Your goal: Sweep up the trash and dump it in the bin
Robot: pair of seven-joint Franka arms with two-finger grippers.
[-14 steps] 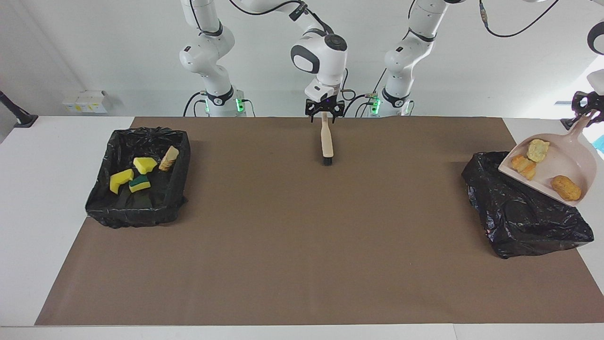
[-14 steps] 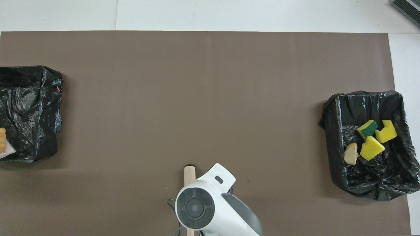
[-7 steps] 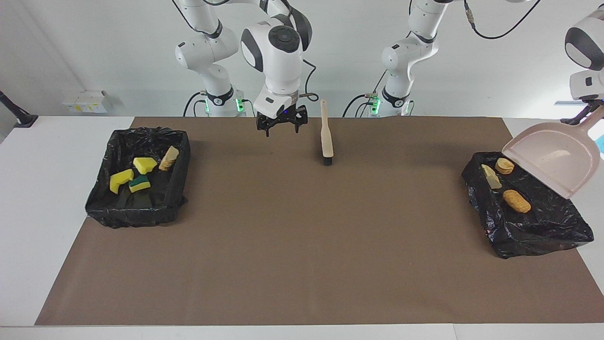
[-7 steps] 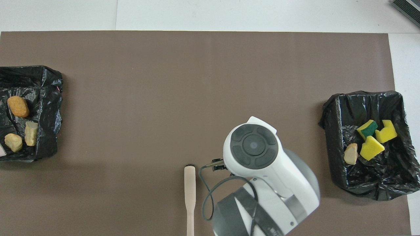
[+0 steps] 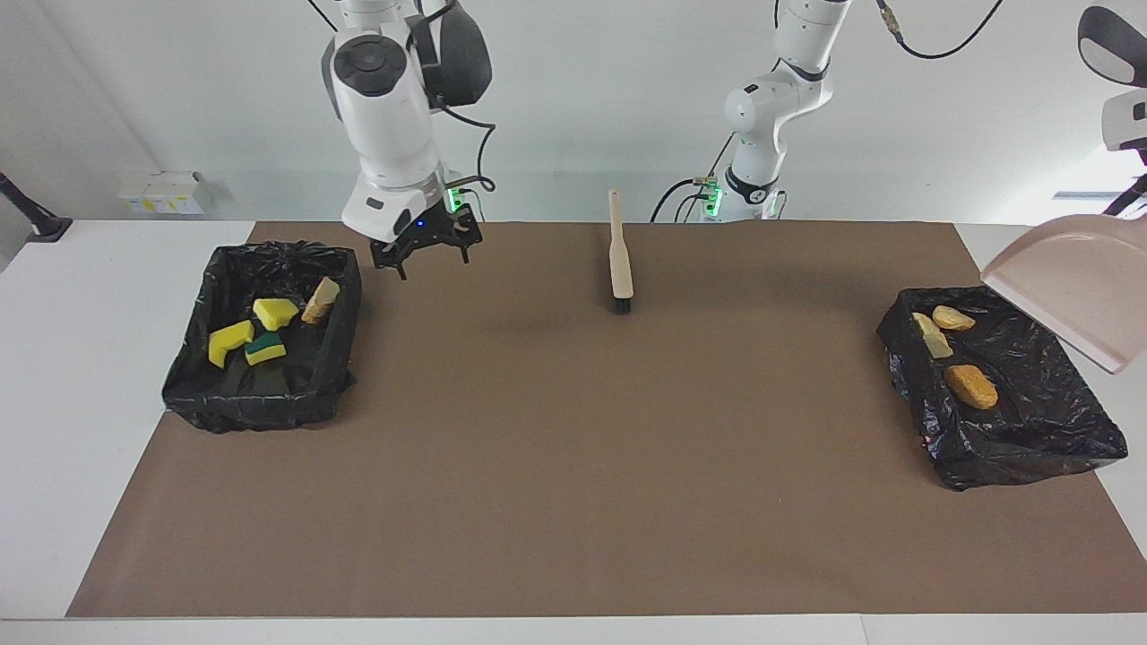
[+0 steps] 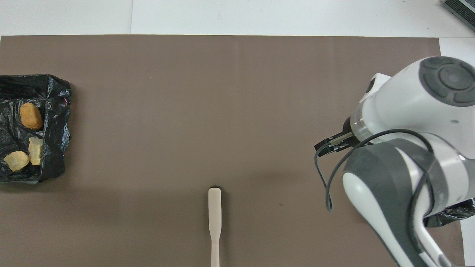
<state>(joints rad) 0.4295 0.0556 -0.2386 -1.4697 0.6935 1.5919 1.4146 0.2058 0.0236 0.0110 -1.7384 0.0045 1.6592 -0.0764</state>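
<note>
Two high cameras cover one worktop [image 5: 54, 376] laid with a brown mat [image 5: 573, 466]. The facing camera looks across from the end away from the robots, taking in both arm bases, a white wall and the whole mat from a distance. The overhead camera sits above the robots' end, looking steeply down, closer in. Both views share the mat, a wooden brush [image 5: 619, 255] and two black-lined bins [image 5: 1004, 394].

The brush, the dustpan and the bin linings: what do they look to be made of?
The brush: pale, matte handle, probably unfinished wood, with dark bristles at its end. The dustpan: smooth beige-pink shell with an even sheen, likely moulded plastic. The bin linings: thin glossy black plastic film, crinkled and catching highlights like rubbish bags.
</note>
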